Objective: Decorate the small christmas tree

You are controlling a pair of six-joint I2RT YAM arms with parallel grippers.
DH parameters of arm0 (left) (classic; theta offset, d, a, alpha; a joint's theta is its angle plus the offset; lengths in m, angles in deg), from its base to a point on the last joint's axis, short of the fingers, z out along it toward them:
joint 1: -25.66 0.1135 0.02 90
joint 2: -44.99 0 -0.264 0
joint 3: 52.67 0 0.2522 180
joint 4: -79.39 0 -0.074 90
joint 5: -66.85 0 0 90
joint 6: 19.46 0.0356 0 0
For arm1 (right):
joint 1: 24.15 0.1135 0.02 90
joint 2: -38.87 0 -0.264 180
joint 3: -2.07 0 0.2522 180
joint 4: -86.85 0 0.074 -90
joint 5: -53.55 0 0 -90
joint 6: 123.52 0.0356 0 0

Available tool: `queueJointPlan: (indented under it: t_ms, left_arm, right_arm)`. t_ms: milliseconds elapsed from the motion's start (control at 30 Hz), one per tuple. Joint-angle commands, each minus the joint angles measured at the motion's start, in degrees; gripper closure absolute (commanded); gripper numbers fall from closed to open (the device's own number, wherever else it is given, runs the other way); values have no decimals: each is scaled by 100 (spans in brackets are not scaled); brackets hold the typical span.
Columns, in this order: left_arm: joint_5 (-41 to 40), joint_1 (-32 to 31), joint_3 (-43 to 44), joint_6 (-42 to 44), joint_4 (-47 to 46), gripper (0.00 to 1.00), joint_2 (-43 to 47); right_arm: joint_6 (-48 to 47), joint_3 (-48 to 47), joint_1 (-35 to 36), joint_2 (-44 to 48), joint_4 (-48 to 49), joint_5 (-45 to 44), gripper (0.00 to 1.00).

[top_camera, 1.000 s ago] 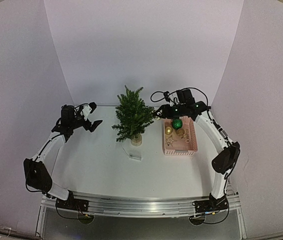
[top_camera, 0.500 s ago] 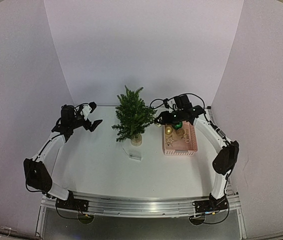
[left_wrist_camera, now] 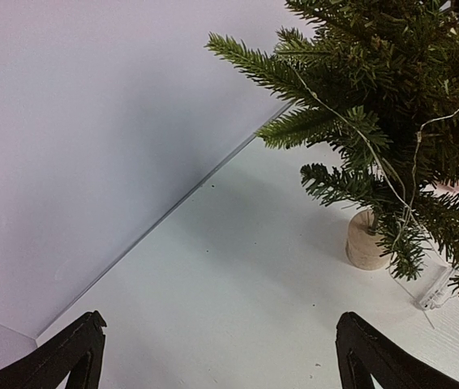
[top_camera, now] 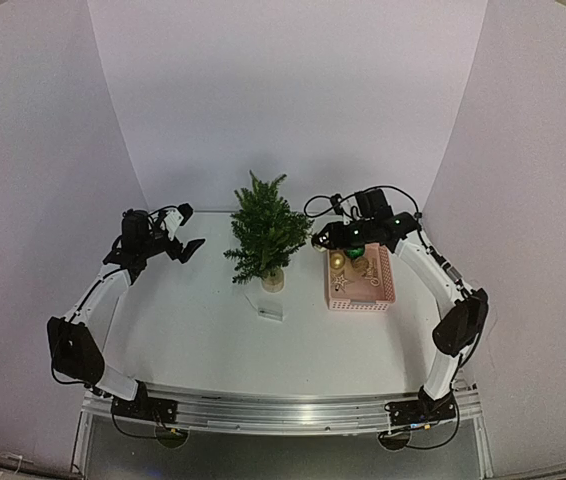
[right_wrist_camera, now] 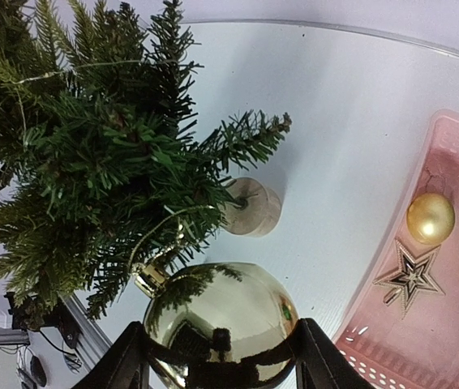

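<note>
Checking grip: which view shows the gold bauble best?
Right wrist: the gold bauble sits clamped in the right gripper, beside the small christmas tree. Top external barely shows it; left wrist not at all.

small christmas tree, upright, bushy, mid-table

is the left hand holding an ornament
No, the left hand stands wide open in its wrist view, with nothing between its two sides.

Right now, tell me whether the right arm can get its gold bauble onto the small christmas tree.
Probably yes. The right hand grips the gold bauble right beside the small christmas tree. The tree's near branches sit just ahead of the bauble, with nothing between them.
</note>
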Motion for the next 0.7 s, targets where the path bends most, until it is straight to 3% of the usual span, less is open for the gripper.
queueJointPlan:
  t_ms: [0, 667]
  left_arm:
    - [132, 23, 51, 4, -212, 1, 126]
    - [132, 22, 75, 20, -282, 1, 103]
  right_arm:
    - [-107, 58, 24, 220, 46, 318, 83]
    - [107, 397, 54, 287, 46, 1304, 85]
